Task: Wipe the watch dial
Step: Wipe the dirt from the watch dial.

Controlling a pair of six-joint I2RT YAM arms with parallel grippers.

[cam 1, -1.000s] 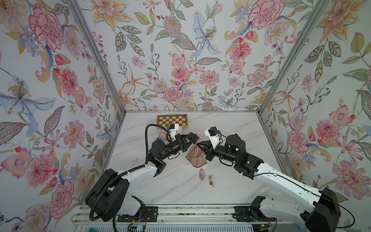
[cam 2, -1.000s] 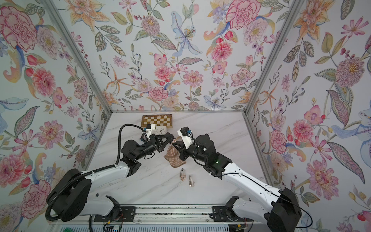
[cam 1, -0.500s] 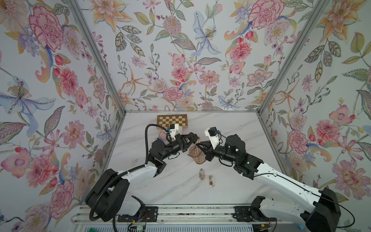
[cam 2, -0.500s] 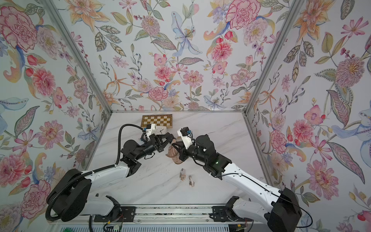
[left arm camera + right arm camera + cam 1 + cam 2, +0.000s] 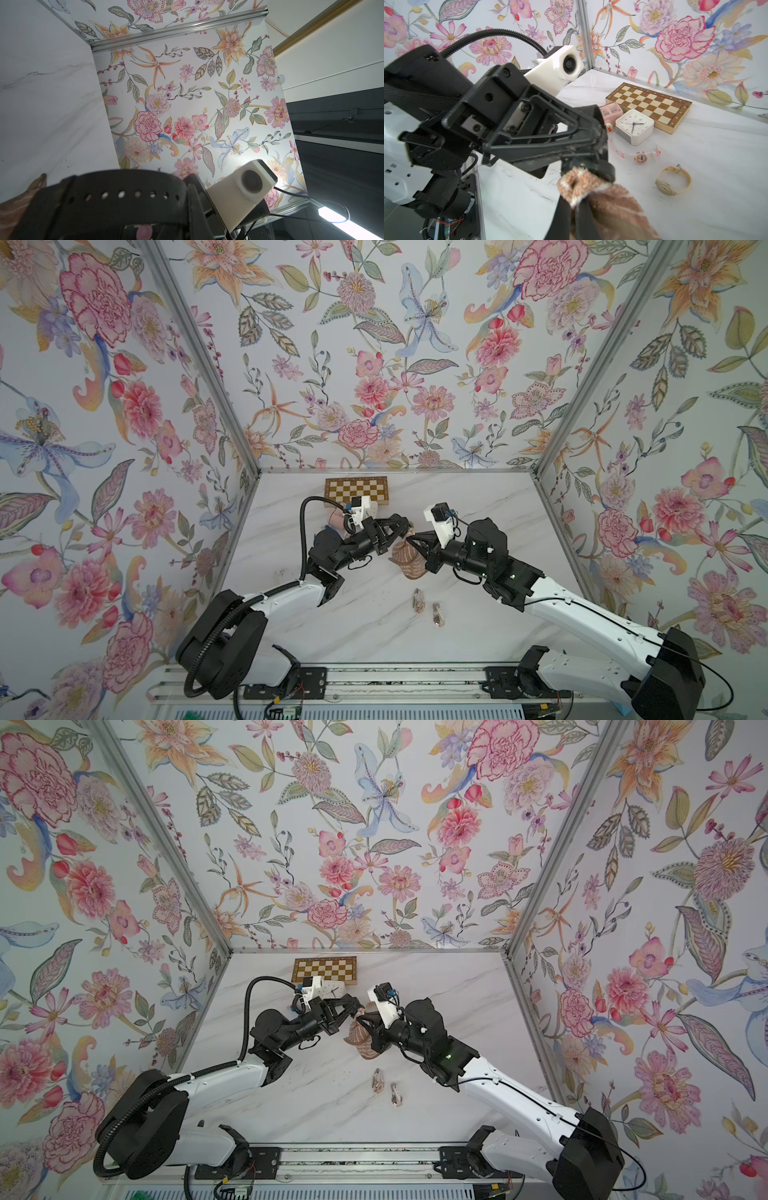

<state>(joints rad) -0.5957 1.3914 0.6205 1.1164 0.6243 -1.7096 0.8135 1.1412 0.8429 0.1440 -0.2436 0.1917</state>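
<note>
Above table (image 5: pixel 374 635) | left gripper (image 5: pixel 601 149) grips 1 black watch (image 5: pixel 124 195) | right gripper (image 5: pixel 573 212), 1 cloth (image 5: pixel 616 203) | 2 watches (image 5: pixel 641 156) (image 5: pixel 663 186) near clock (image 5: pixel 634 125)

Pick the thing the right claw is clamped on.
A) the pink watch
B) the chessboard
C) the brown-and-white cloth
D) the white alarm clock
C: in the right wrist view the right claw is shut on the brown-and-white cloth, next to the black watch held by the left claw. The white alarm clock, pink watch and chessboard lie apart on the table.
</note>
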